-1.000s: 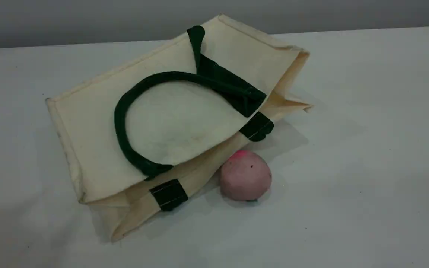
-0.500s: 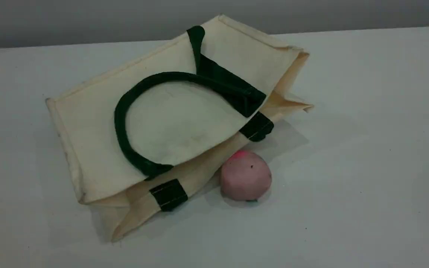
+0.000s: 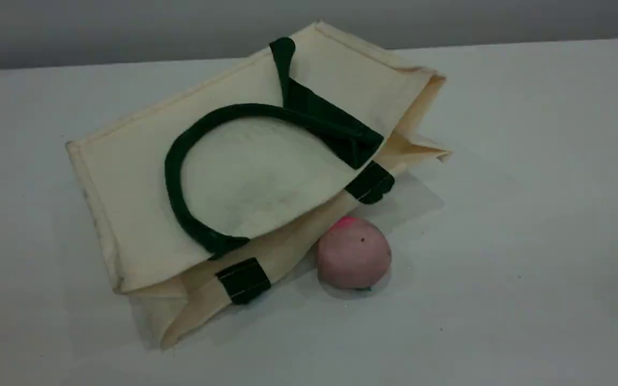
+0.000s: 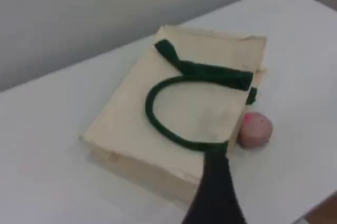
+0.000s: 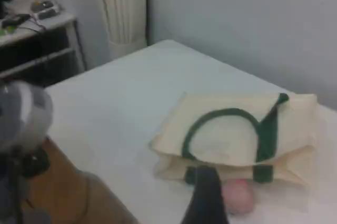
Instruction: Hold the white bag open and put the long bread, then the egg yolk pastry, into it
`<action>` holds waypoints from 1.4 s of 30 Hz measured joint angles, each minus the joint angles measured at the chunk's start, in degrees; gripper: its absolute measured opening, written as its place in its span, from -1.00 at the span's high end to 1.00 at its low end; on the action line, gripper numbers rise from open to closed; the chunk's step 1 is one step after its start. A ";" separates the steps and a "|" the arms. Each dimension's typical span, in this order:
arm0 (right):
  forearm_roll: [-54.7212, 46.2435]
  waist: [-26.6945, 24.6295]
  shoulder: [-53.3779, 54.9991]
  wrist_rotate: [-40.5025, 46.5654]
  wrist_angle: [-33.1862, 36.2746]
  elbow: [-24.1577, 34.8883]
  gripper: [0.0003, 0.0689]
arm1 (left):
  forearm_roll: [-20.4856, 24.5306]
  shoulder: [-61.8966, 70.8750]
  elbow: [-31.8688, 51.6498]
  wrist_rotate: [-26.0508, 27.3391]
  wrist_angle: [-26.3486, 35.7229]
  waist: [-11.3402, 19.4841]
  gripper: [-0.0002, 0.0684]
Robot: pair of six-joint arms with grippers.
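Scene: white bag [image 3: 142,187] flat on table [image 3: 529,214], pink ball [image 3: 353,253] touching bag's mouth edge. Left wrist: left gripper [image 4: 216,195] closed, empty, well back from bag. Right wrist: right gripper [image 5: 205,197] closed, empty, well back from ball.

One white bag [image 3: 142,182], lying flat on table [image 3: 529,214]. One green strap handle [image 3: 177,187] showing on top face; two green patches [image 3: 243,280] at mouth edge. One pink ball [image 3: 353,253] just beside bag. One dark fingertip in each wrist view.
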 joint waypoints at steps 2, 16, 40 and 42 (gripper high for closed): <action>-1.46 0.00 -2.54 -1.58 0.10 2.67 -0.50 | 0.00 -2.58 1.25 -0.21 0.00 0.00 -0.48; -1.87 0.00 -3.13 -4.00 1.50 10.23 -0.50 | -0.32 -6.36 11.70 -3.78 -0.02 0.00 -0.48; -3.96 0.00 -3.13 -4.91 -3.02 18.58 -0.39 | 2.11 -6.32 12.12 -3.78 0.00 0.00 -0.48; -3.83 0.00 -3.13 -4.77 -3.59 19.01 -0.35 | 2.30 -6.32 12.12 -3.78 0.00 0.00 -0.48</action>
